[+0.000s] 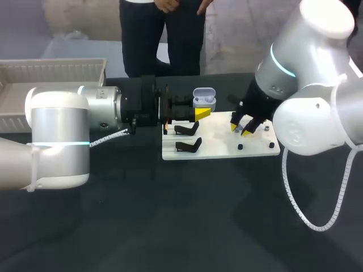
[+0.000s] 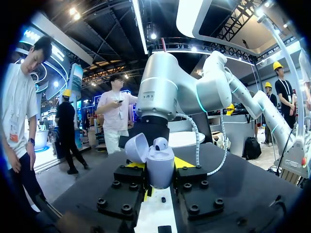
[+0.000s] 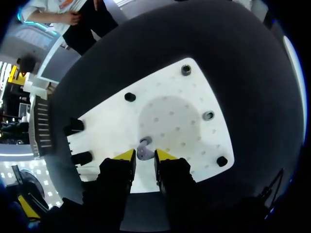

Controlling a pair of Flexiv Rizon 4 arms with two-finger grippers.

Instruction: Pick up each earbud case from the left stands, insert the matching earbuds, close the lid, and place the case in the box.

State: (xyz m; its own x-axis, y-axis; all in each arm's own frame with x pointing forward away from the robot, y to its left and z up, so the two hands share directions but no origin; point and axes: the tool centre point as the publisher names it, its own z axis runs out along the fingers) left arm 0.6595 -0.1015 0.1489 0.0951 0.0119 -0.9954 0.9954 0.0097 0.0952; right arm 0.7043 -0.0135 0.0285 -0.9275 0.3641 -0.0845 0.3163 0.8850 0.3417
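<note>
Left fingers point(image 2: 186, 163) partly hide the case point(image 2: 160, 167), right fingers point(image 3: 125, 156) the earbud point(image 3: 142, 153).

A pale lavender, rounded plastic earbud case point(image 1: 204, 97) stands upright between the jaws of the left gripper point(image 2: 160, 165), pressed from both sides. Its lid is hinged open and tilted back. 1 matching lavender earbud point(image 2: 160, 142) shows in the case's top. Another small lavender earbud point(image 3: 143, 152) is held between the jaws of the right gripper, just above the flat white pegged board point(image 1: 227, 144). 2 black angled stands point(image 1: 187, 129) sit one behind the other at the board's left end. The white ribbed plastic box point(image 1: 51, 71) rests at the counter's far left, well apart from the board.
</note>
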